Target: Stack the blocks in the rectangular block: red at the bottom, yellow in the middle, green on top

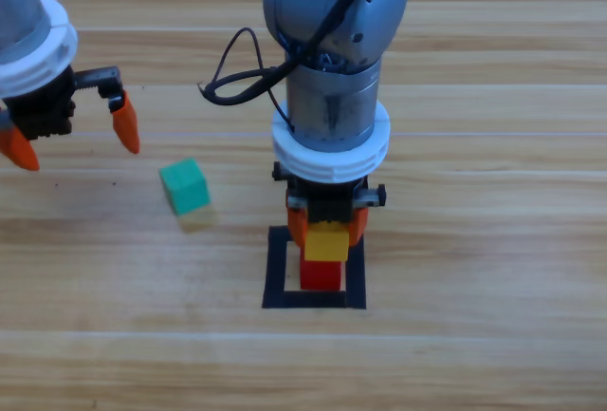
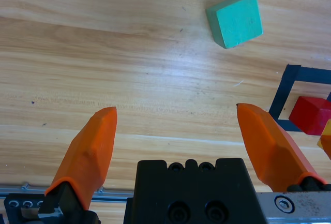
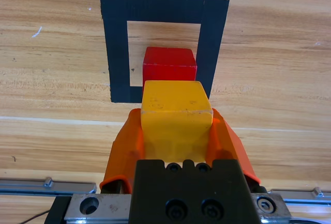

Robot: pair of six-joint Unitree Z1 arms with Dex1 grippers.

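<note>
The red cube (image 1: 321, 275) (image 3: 169, 64) sits inside the black tape square (image 1: 278, 269) (image 3: 118, 53). My right gripper (image 1: 327, 229) (image 3: 177, 118) is shut on the yellow cube (image 1: 325, 242) (image 3: 177, 111) and holds it just over the red one. Whether the two cubes touch I cannot tell. The teal-green cube (image 1: 184, 186) (image 2: 235, 20) lies on the wood left of the square. At the far left my left gripper (image 1: 76, 145) (image 2: 177, 111) hangs open with nothing between its jaws. In its view the red cube (image 2: 310, 115) and tape (image 2: 283, 97) show at the right edge.
A black cable (image 1: 237, 74) loops off the right arm above the table. Bare wood lies all around the square and the green cube.
</note>
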